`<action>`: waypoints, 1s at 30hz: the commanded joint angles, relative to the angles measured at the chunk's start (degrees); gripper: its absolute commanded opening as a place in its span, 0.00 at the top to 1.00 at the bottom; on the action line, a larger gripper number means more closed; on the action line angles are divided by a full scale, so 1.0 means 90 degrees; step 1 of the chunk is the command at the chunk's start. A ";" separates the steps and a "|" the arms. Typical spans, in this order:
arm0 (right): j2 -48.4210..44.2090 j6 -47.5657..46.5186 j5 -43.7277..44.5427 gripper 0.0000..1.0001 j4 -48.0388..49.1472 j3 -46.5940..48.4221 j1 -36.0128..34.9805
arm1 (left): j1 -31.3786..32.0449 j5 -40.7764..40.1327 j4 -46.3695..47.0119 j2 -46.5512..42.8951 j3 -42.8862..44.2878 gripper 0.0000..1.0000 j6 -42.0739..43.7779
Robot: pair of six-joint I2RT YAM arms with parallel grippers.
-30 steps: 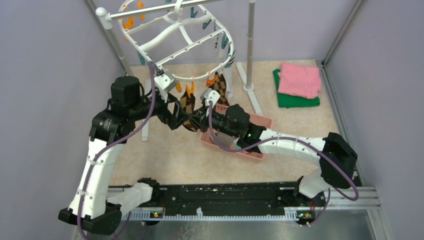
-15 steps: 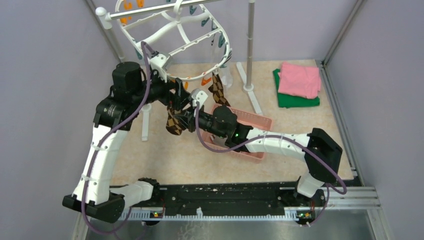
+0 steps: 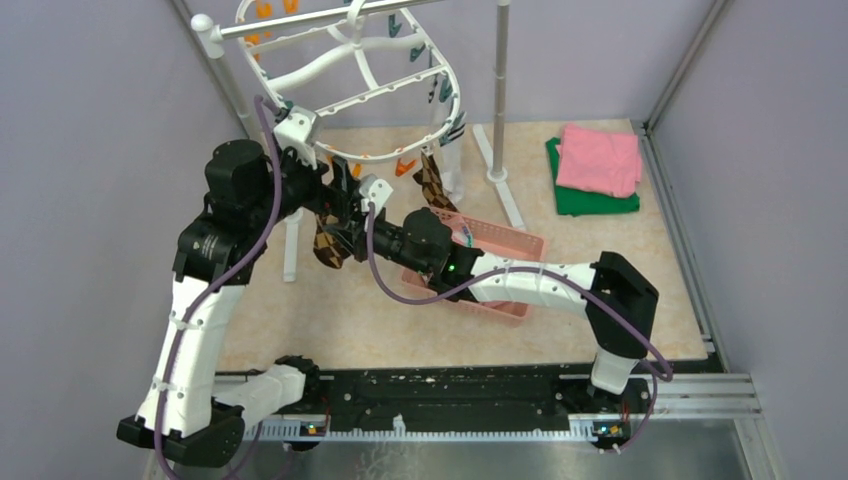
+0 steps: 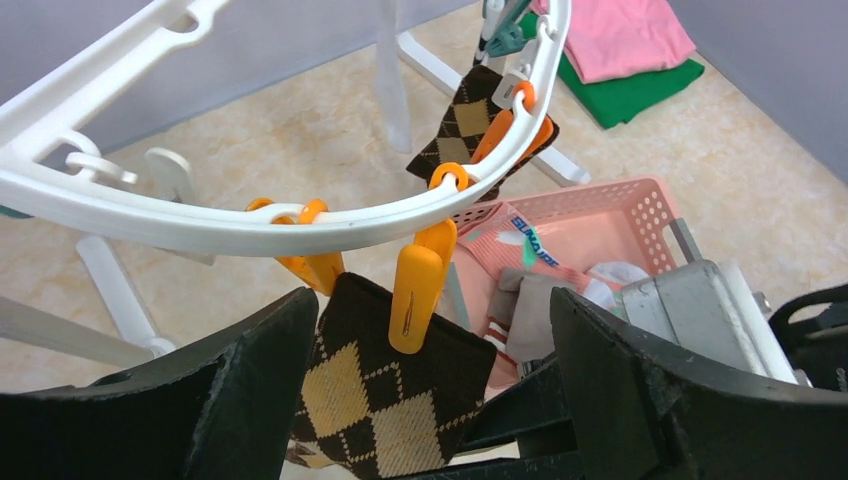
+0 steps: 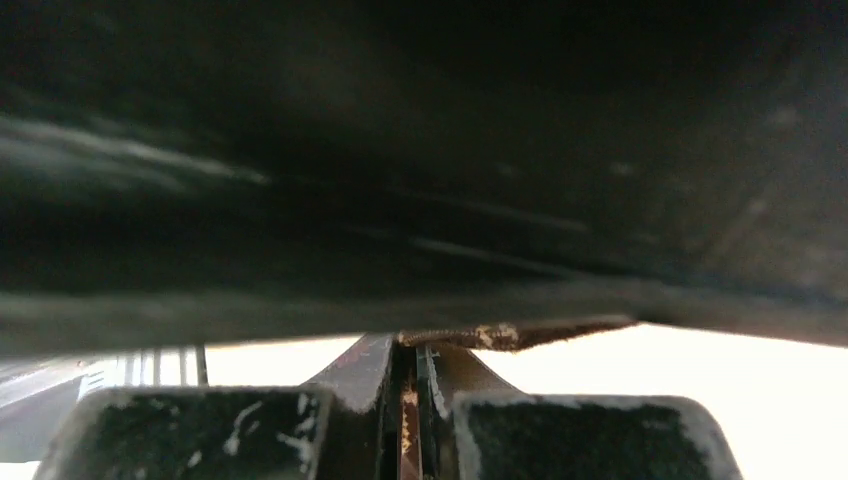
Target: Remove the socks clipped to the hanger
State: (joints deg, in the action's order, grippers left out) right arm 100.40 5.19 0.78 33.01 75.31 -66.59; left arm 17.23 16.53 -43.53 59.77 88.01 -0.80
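**One sock dragged left, clip holding**

Both arms had swung left in the last second, tugging the hanger (image 4: 200,225) along. The right gripper (image 5: 410,400) was pinched shut on the diamond sock (image 4: 390,400); the left gripper (image 4: 430,330) gaped wide, sock and orange clip (image 4: 415,290) between its jaws. That clip still bit the sock's top edge, so nothing looked freed yet. A second diamond sock (image 4: 470,120) hung beyond the jaws.

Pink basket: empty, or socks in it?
Not empty. The left wrist view shows a pink sock and grey-white socks lying in the pink basket.
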 commanded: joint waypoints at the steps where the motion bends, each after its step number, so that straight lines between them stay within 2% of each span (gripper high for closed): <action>1: 0.0271 -0.0175 0.0064 1.00 -0.0031 0.0472 -0.0214 | 0.0028 -0.0409 0.0446 0.0017 -0.0089 0.10 -0.0037; 7: 0.0415 -0.0209 -0.0046 1.00 -0.0149 0.0659 -0.0330 | 0.0028 -0.0518 0.0473 -0.0073 -0.0217 0.19 0.0015; 14: -0.0322 0.0232 0.0165 1.00 -0.0169 -0.0061 -0.0126 | 0.0024 -0.0831 -0.0168 -0.0198 -0.0179 0.15 0.0585; 21: -0.0732 0.1610 -0.0789 1.00 0.0179 -0.0614 0.0692 | 0.0028 -0.0045 -0.0844 -0.0338 -0.0314 0.13 0.1279; 26: -0.0852 0.1685 -0.1142 1.00 0.0058 -0.0593 0.0983 | -0.0047 0.0474 -0.1528 -0.0198 -0.0355 0.09 0.2347; 30: -0.0877 0.1866 -0.1346 1.00 -0.0009 -0.0452 0.1143 | -0.0212 0.0939 -0.1885 -0.0016 -0.0759 0.08 0.3242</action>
State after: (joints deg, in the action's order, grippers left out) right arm 95.59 19.09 -7.29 31.24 69.23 -56.97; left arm 16.69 19.40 -55.77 58.06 84.51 18.26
